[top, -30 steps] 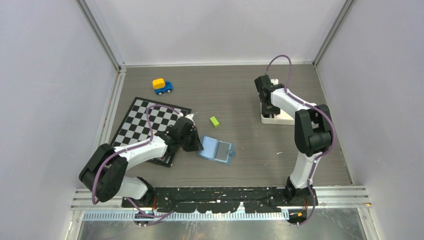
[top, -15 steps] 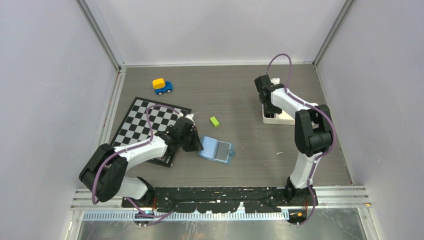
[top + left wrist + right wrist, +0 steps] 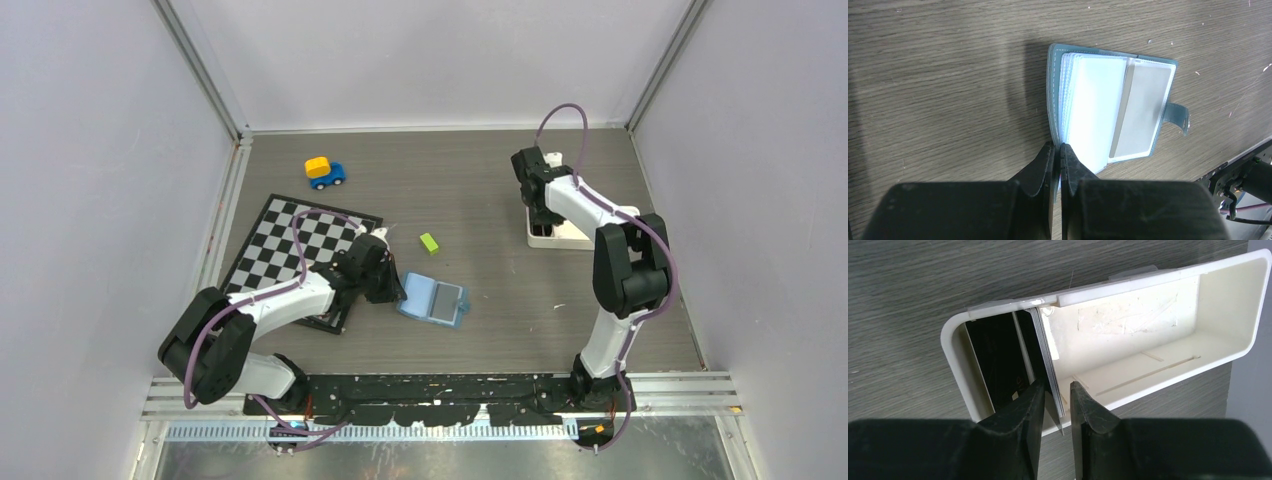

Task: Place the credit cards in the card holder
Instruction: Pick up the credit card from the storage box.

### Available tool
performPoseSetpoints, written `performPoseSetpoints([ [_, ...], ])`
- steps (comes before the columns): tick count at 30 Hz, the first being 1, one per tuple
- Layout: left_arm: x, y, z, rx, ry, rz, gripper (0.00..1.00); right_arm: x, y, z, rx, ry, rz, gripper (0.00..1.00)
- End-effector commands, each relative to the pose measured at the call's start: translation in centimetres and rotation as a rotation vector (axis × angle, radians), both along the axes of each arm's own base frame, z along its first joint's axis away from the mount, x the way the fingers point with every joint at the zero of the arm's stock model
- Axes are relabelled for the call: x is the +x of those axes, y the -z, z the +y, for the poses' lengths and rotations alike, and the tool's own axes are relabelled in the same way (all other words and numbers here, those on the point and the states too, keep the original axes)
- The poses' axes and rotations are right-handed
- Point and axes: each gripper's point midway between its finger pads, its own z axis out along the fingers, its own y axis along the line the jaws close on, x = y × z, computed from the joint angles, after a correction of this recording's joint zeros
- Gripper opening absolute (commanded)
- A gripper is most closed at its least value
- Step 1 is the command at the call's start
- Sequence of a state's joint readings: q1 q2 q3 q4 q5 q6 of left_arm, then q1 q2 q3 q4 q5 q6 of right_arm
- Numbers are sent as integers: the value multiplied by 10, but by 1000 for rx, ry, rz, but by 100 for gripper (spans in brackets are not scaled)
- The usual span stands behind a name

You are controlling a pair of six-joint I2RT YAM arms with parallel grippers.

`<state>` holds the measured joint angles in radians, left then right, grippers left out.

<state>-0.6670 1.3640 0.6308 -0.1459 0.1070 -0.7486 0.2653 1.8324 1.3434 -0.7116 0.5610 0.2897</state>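
The teal-blue card holder (image 3: 436,301) lies open on the table, its light pages up (image 3: 1098,110), with a grey-tan card (image 3: 1142,110) in its right-hand sleeve. My left gripper (image 3: 397,290) (image 3: 1058,148) is shut on the left edge of its cover. My right gripper (image 3: 543,218) (image 3: 1055,390) reaches down into the white tray (image 3: 1228,305). Its jaws straddle a tilted stack of credit cards (image 3: 1047,352) standing on edge. The left finger touches the stack and a narrow gap shows at the right finger. More dark cards (image 3: 998,360) lean at the tray's left end.
A checkerboard mat (image 3: 285,250) lies under the left arm. A lime-green block (image 3: 429,242) sits just beyond the card holder. A blue and yellow toy car (image 3: 324,171) stands at the back left. The white tray (image 3: 572,240) is at the right.
The right gripper's jaws have narrowed around the card stack, and that arm has shifted slightly right. The left arm and the card holder have not moved.
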Motion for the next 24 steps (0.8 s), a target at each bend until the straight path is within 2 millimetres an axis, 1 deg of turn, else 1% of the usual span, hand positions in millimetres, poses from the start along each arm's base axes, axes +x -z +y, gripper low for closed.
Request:
performPoseSetpoints([
  [1, 1, -3, -2, -6, 16, -9, 0, 10, -33, -5, -6, 15, -90, 28],
  [4, 2, -3, -1, -6, 14, -10, 0, 10, -30, -3, 2, 11, -81, 21],
  [7, 1, -3, -1, -5, 14, -9, 0, 10, -30, -1, 16, 4, -80, 12],
  [11, 1, -4, 0, -5, 13, -13, 0, 9, -37, 4, 52, -1, -98, 1],
  [13, 1, -4, 0, -5, 13, -14, 0, 9, -45, 9, 85, -5, -111, 0],
  [15, 1, -4, 0, -4, 12, -15, 0, 8, -58, 14, 120, -10, -139, 0],
  [19, 0, -2, 2, -1, 9, -12, 0, 2, -92, 25, 217, -25, -203, 0],
  [20, 0, -1, 2, 0, 8, -12, 0, -2, -103, 31, 257, -33, -227, 0],
  [21, 0, -1, 2, 0, 8, -12, 0, -7, -111, 37, 301, -42, -245, 1],
  [24, 0, -1, 2, -1, 6, -14, 0, -21, -125, 61, 473, -80, -294, 0],
])
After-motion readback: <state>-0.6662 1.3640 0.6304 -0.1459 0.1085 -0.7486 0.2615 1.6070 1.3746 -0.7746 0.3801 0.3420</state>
